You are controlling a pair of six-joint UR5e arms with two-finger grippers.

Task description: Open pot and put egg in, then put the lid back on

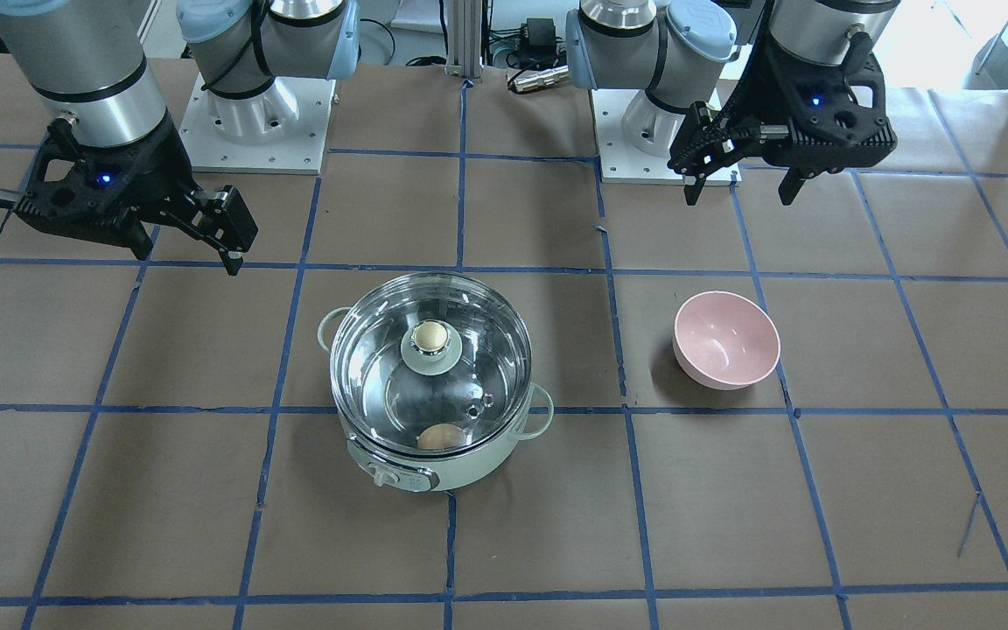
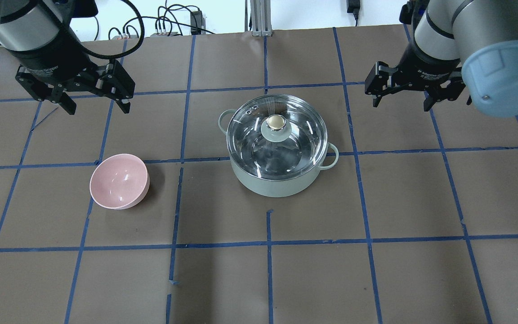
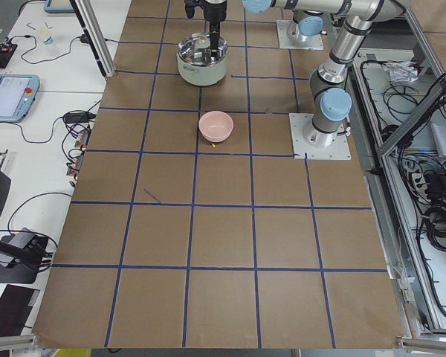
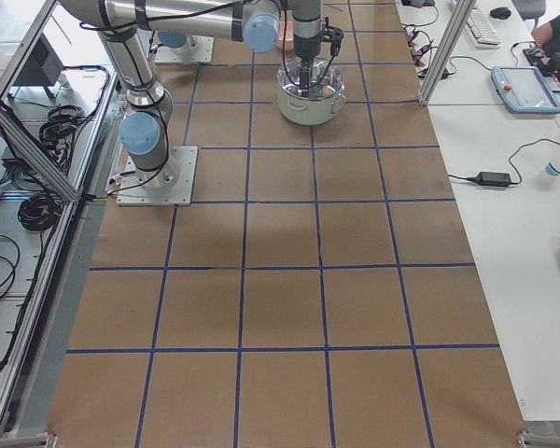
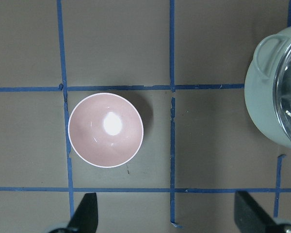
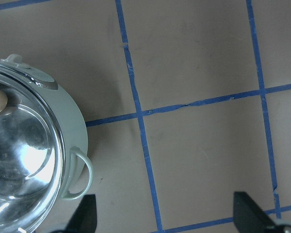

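- Bright, even indoor light; the fixed views are in crisp focus.
- White glare streaks the glass lid (image 2: 277, 135).
- A blown-out highlight sits inside the pink bowl (image 5: 105, 130), with a soft shadow beside it.
- Daylight washes out the front-facing view's top right corner.

Left gripper (image 2: 96, 106) held raised, jaws spread wide, pointed straight down. Right gripper (image 2: 401, 104) same deal: raised, jaws parted wide, wrist tilted a bit.

Silver arms (image 1: 93, 79), pale-blue joint caps (image 1: 701, 26), white bases (image 1: 294, 140).
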